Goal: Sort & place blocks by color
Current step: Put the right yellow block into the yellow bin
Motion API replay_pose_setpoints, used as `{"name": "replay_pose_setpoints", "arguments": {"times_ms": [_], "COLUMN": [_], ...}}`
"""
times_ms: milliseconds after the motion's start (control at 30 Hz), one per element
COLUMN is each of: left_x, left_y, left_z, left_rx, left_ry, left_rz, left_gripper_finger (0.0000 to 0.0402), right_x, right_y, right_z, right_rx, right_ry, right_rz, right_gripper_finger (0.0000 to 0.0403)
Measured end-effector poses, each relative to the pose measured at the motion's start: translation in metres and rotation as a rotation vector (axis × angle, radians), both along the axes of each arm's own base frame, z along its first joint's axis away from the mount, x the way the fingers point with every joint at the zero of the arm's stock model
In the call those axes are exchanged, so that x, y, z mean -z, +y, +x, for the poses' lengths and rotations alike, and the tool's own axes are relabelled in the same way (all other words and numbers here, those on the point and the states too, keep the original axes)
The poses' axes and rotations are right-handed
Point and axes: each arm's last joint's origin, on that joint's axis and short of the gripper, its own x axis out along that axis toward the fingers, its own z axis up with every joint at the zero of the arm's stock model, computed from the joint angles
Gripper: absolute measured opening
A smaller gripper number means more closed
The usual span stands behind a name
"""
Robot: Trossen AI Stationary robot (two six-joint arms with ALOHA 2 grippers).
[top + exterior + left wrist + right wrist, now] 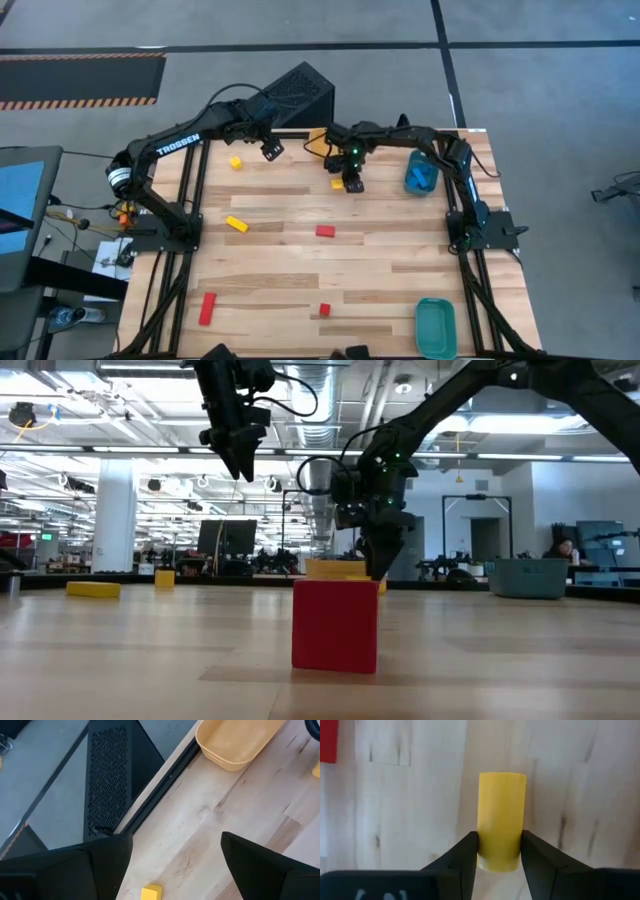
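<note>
My right gripper (497,857) is down at the table's far middle (351,184), shut on a yellow block (502,815). My left gripper (175,870) hangs open above the far left part of the table (272,150), with a yellow cube (151,893) on the wood below it. Lying loose on the table are that yellow cube (236,162), a yellow bar (236,224), a red block (325,231), a red bar (207,308) and a red cube (324,311). No blue block shows on the wood. My right gripper pinches the yellow block by its end nearest the wrist (500,855), one finger (465,852) on each long side. The fingers come from above, pointing down, and lie along the block. Whether the block rests on the wood or is just clear of it, I cannot tell.
An orange tray (318,140) sits at the far edge between the two grippers, also seen in the left wrist view (235,745). A blue tray (420,175) is at the far right, a teal tray (435,327) at the near right. A black box (300,95) stands beyond the far edge.
</note>
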Motion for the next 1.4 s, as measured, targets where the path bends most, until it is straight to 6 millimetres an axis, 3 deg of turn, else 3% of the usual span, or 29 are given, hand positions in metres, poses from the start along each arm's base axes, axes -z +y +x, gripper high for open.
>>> {"name": "replay_pose_setpoints", "arguments": {"times_ms": [333,700,833,933,1133,1267,1400], "left_x": [0.0,0.0,0.0,0.001,0.001,0.006,0.014], "left_y": [0.0,0.0,0.0,0.001,0.0,0.001,-0.002], "left_z": [0.0,0.0,0.0,0.0,0.003,0.011,0.028], "left_rx": [0.022,0.132,0.182,0.216,0.27,0.317,0.485], "left_ry": [0.017,0.08,0.064,0.011,-0.058,-0.201,-0.428], "left_rz": [0.008,0.032,0.002,-0.061,-0.114,-0.164,-0.252], "left_gripper_finger": [0.0293,0.0293,0.0293,0.0293,0.0293,0.0293,0.0293], "right_x": [0.007,0.0,-0.019,-0.048,-0.081,-0.103,-0.125], "right_y": [0.02,0.04,0.05,0.054,0.07,0.097,0.136], "right_z": [0.013,0.016,0.011,0.009,-0.028,-0.053,-0.064], "right_rx": [0.091,0.215,0.309,0.379,0.592,0.781,0.881], "right_ry": [0.043,0.094,0.097,-0.026,-0.19,-0.333,-0.498], "right_rz": [-0.125,-0.096,-0.071,-0.086,-0.083,-0.119,-0.185], "right_gripper_finger": [0.0189,0.012,0.0129,0.0131,0.0127,0.0129,0.0128]}}
